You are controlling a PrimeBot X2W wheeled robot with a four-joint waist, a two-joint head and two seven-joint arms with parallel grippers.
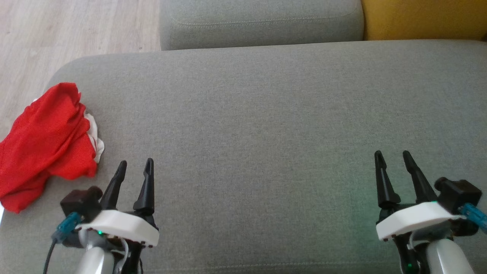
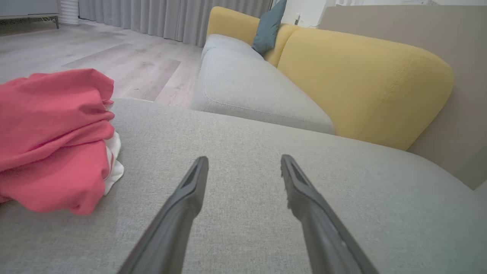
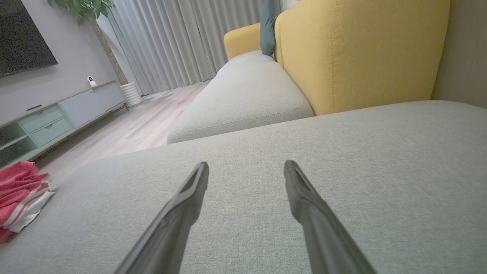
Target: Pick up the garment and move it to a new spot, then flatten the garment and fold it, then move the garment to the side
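The red garment (image 1: 43, 142) lies bunched at the cushion's (image 1: 258, 125) left edge, just beside the left gripper (image 1: 136, 167). Both it and the right gripper (image 1: 393, 158) hang empty, fingers apart.

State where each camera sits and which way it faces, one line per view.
Head view: on the head, looking down at the grey seat; left gripper and right gripper, both open, at the bottom.
Left wrist view: looks along its fingers across the seat toward the yellow backrest.
Right wrist view: looks along its fingers toward the curtains.
Shared: all show the red garment.
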